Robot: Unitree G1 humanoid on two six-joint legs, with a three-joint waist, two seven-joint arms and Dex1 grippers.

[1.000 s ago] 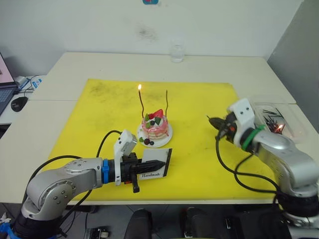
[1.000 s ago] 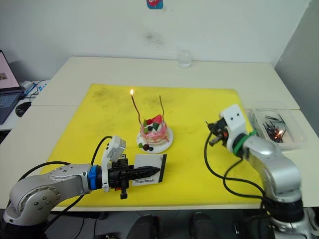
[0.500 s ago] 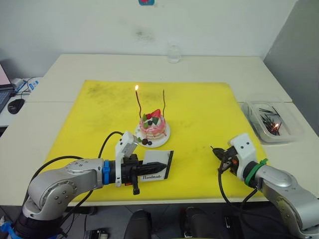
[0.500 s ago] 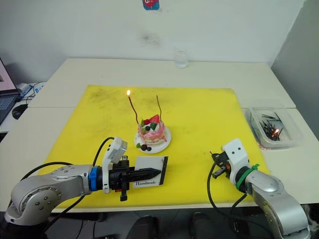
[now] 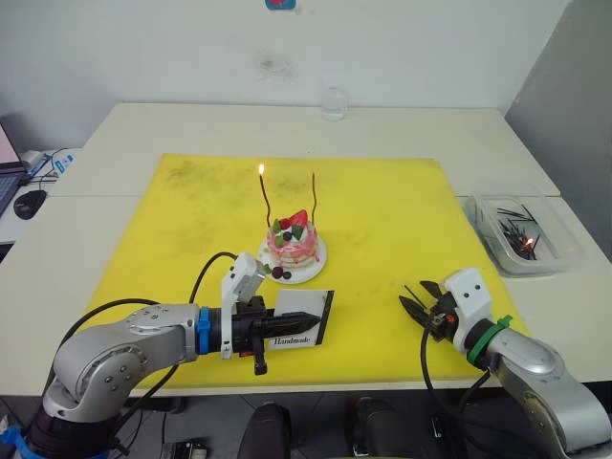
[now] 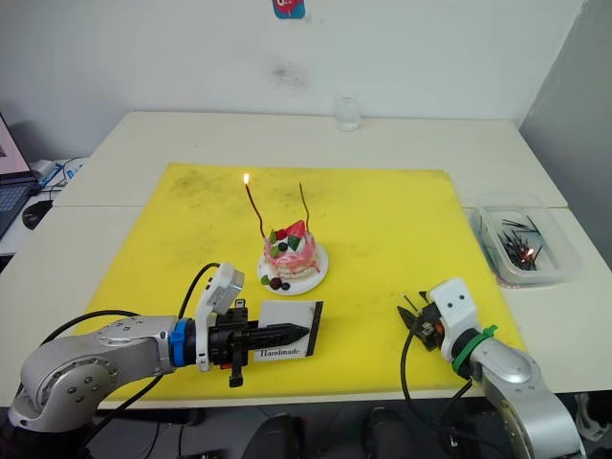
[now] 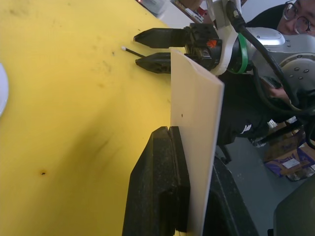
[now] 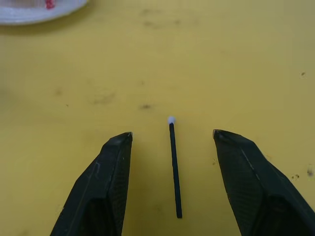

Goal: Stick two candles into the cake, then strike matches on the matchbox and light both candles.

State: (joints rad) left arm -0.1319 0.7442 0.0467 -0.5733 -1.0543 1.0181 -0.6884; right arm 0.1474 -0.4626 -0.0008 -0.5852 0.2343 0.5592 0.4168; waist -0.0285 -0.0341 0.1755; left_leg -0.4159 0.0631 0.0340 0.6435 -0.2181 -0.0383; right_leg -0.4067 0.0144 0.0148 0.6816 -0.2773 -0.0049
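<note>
The left pincer [image 5: 304, 326] is clenched on the matchbox [image 5: 301, 328] near the tabletop's front edge, just before the cake [image 5: 294, 245]. The right pincer [image 8: 172, 142] is spread wide, a match [image 8: 173, 167] lying on the yellow mat [image 5: 382, 220] between its fingers.

Pink cake [image 5: 292, 245] on white plate [image 5: 315, 263], yellow mat [image 5: 382, 220], white black-lettered matchbox [image 5: 298, 329], black white-tipped match [image 8: 173, 167]
</note>
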